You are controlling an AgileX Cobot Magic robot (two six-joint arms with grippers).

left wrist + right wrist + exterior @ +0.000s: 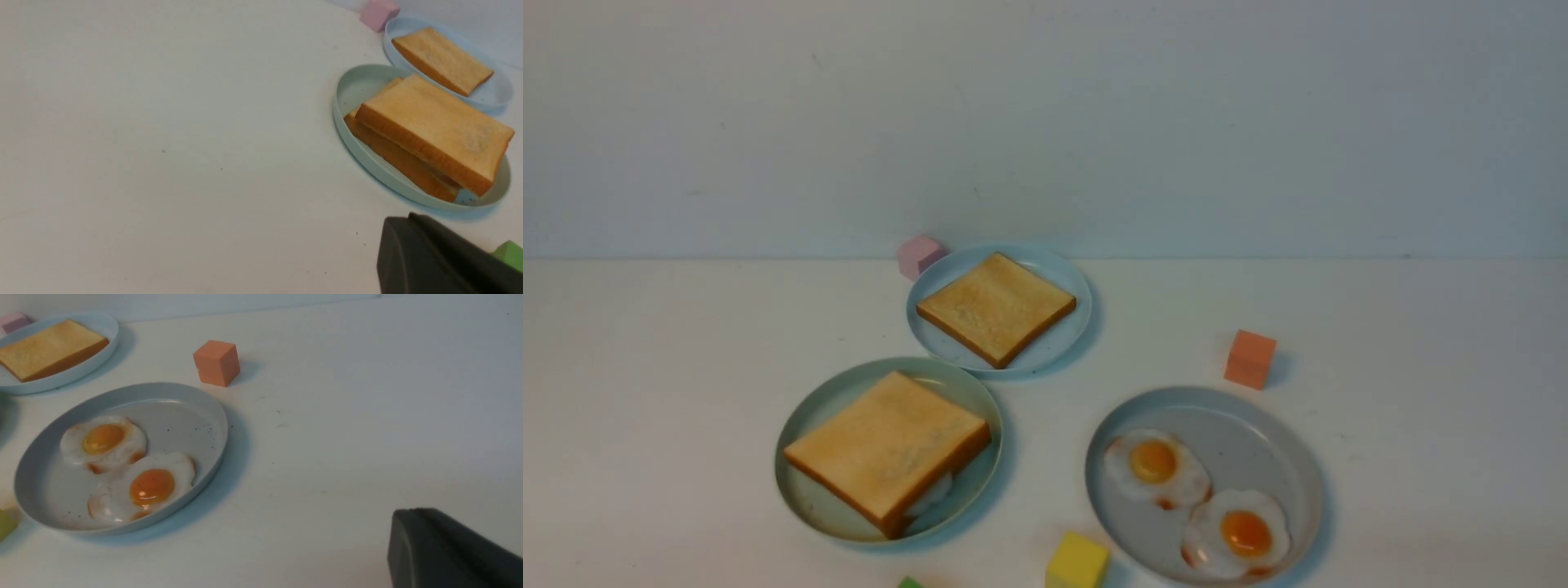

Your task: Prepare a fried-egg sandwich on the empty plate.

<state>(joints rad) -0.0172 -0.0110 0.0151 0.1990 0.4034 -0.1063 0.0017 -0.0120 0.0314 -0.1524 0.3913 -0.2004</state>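
Yellow cube (1076, 561) between near plates

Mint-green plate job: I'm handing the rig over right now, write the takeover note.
Left gripper: shut, empty, pulled back near the small green block.
Right gripper: shut, empty, off to the side of the grey-blue plate.
Round pale mint-green plate: two square golden-brown toast slices stacked, a white fried egg edge showing between them.
Done: sandwich looks assembled.
Spare: one toast slice on the small light-blue plate, two fried eggs on the grey-blue plate.
Left: probably nothing; top slice sits slightly askew.
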